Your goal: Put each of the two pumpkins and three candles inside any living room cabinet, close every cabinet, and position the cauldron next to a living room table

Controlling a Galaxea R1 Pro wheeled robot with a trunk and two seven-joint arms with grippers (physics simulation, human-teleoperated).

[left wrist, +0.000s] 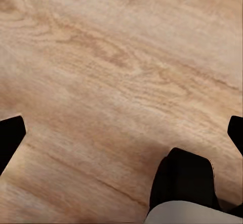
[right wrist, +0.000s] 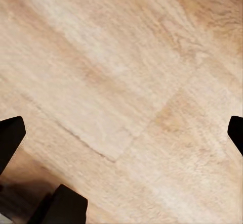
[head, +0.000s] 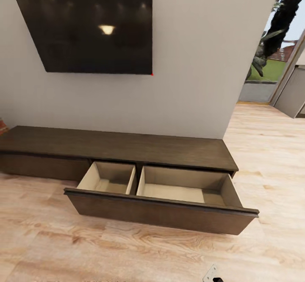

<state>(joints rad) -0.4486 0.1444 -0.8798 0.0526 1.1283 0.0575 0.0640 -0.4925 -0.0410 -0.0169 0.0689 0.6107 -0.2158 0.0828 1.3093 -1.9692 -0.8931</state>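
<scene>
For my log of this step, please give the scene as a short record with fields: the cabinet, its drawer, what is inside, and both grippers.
cabinet: long low dark-brown unit against the wall, under a dark wall screen
drawer: one wide drawer pulled out, open
drawer inside: two pale beige compartments, nothing visible in them
floor: light wood planks
left gripper: open, over bare floor, holding nothing
right gripper: open, over bare floor, holding nothing

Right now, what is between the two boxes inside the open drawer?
In the head view, a dark gap lies between the two compartments of the cabinet's open drawer.
</scene>
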